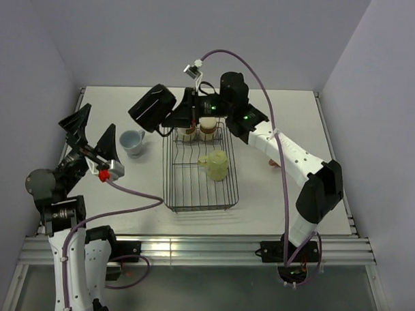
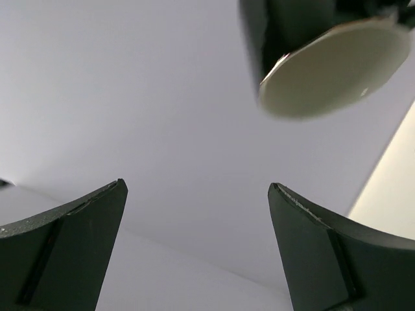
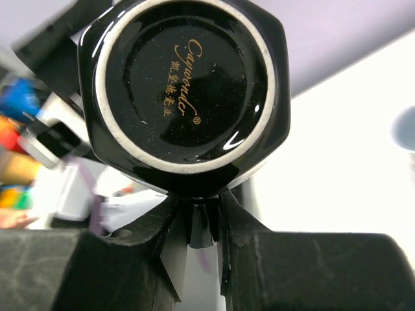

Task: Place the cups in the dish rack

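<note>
My right gripper point(image 3: 206, 197) is shut on the handle of the black cup point(image 3: 185, 84), whose glossy base with gold lettering fills the right wrist view. In the top view the black cup point(image 1: 153, 107) hangs just left of the far end of the dish rack point(image 1: 172, 195). Two tan tumblers point(image 1: 197, 132) and a pale yellow mug point(image 1: 215, 164) stand in the rack. A pale blue-grey cup point(image 1: 131, 142) sits on the table left of it. My left gripper point(image 1: 98, 121) is lifted at the left, open and empty; its view shows the black cup's cream inside point(image 2: 337, 68).
A bit of a salmon-pink mug point(image 1: 272, 162) shows right of the rack, behind my right arm. The right arm stretches across the rack's far end. Purple-grey walls close the table in on three sides.
</note>
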`<state>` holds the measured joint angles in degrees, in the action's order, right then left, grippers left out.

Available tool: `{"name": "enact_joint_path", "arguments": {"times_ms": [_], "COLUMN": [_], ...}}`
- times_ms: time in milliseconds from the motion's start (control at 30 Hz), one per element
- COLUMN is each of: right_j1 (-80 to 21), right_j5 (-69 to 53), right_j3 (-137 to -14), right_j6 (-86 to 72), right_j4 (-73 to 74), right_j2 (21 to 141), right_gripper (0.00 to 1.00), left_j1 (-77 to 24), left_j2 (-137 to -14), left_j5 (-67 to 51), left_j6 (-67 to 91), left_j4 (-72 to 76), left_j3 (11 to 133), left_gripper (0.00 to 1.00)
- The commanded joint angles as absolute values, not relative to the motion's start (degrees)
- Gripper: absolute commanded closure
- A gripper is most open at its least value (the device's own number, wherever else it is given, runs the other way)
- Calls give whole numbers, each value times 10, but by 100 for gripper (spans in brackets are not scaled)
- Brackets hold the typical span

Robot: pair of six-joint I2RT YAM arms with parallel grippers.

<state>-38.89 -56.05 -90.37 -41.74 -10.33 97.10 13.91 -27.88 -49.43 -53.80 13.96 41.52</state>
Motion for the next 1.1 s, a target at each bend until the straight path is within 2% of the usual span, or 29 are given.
{"name": "enact_joint_path", "arguments": {"times_ms": [0,133,267,500,633,767,1067], "right_j1": [-363,-345,-345,-361,-383,-410,-429], "right_j5": [-534,-500,-465,-395,-365,-323,-229], "right_j3": [-904,-878,-852,-806,-766,-730,-730], "right_j6": [-267,-92,25,95,118,154,171], "right_j4": [-29,88,159,194,196,195,182], "right_j2": [903,868,847,825,822,824,872], "right_gripper": [100,100,100,100,100,100,100], "left_j1": [138,138,139,142,141,141,134], "left_j2": [-300,-372,-441,-580,-607,-613,-595], "left_j5": [-409,-337,-274,-286,-337,-327,-353], "left_j6": [-482,-388,-227,-32,29,48,61], "left_j4": [71,-31,-112,-305,-333,-336,-314], "left_j3": [453,526,617,753,779,786,767], "left_gripper": [1,1,1,1,1,1,1]}}
